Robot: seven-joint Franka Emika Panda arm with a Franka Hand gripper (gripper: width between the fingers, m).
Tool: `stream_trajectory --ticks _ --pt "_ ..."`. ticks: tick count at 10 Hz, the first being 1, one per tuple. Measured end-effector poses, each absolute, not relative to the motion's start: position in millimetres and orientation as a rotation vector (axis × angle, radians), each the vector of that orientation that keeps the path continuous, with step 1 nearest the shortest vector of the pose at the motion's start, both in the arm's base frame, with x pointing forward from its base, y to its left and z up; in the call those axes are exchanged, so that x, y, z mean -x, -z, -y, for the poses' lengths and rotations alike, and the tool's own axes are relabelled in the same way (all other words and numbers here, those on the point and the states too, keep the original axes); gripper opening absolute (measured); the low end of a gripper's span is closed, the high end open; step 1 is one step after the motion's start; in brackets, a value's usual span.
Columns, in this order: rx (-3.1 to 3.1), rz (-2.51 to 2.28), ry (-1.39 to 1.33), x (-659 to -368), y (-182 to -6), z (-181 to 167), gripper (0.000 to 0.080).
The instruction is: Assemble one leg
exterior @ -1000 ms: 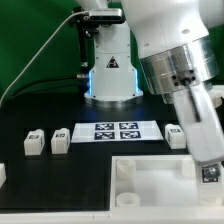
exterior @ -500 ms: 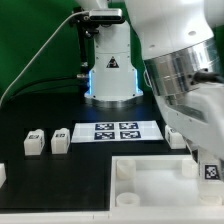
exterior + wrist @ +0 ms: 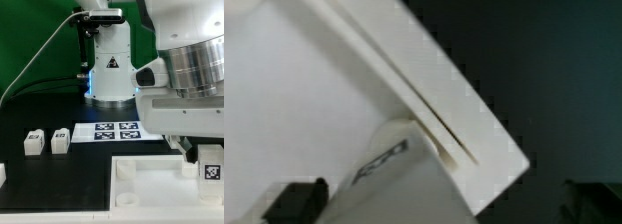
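My gripper [image 3: 207, 158] hangs at the exterior view's right over the large white panel [image 3: 150, 178], open over a leg [image 3: 211, 168] whose black-and-white tag faces the camera. In the wrist view that leg [image 3: 402, 175] fills the lower middle between the dark fingers [image 3: 295, 203], above the panel's raised rim [image 3: 446, 120]. Two more legs [image 3: 35, 142] [image 3: 61, 140] stand left of the marker board [image 3: 118, 130]. Another white piece [image 3: 2, 173] shows at the far left edge.
The robot base [image 3: 110, 70] stands behind the marker board. A socket [image 3: 125, 170] sits in the panel's near-left corner. My arm covers the table right of the marker board.
The arm's wrist has turned and now hides the leg that stood right of the marker board. The gripper has opened and risen slightly.
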State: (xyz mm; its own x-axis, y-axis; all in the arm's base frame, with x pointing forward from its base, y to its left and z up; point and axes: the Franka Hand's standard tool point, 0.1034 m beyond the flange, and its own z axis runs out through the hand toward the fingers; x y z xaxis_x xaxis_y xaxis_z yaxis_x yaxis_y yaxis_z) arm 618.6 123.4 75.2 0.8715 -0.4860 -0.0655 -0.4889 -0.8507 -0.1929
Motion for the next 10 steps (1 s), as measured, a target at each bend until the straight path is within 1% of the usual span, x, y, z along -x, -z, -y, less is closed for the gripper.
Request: stream_trajectory --ticks 2,3,4,5,6,7,9,10 --pt "2.946 -0.247 0.032 -623.1 -75.5 -115.8 0.0649" --pt "2.944 -0.251 0.032 -622.7 -75.2 -116.9 0.0649" --pt "2.935 -0.316 0.025 -622.5 -75.3 -117.9 0.0563" --pt "2.931 -0.345 0.022 -622.5 -75.3 -118.0 0.0427" --pt "2.914 -0.441 0.012 -622.4 -75.3 -119.0 0.0427" --pt "2.883 -0.629 -0.013 -620.9 -73.5 -115.4 0.0303" --pt "2.737 -1.018 -0.068 -625.2 -74.8 -110.6 0.03" --pt "2.624 -1.223 -0.1 -626.8 -72.7 -105.3 0.03"
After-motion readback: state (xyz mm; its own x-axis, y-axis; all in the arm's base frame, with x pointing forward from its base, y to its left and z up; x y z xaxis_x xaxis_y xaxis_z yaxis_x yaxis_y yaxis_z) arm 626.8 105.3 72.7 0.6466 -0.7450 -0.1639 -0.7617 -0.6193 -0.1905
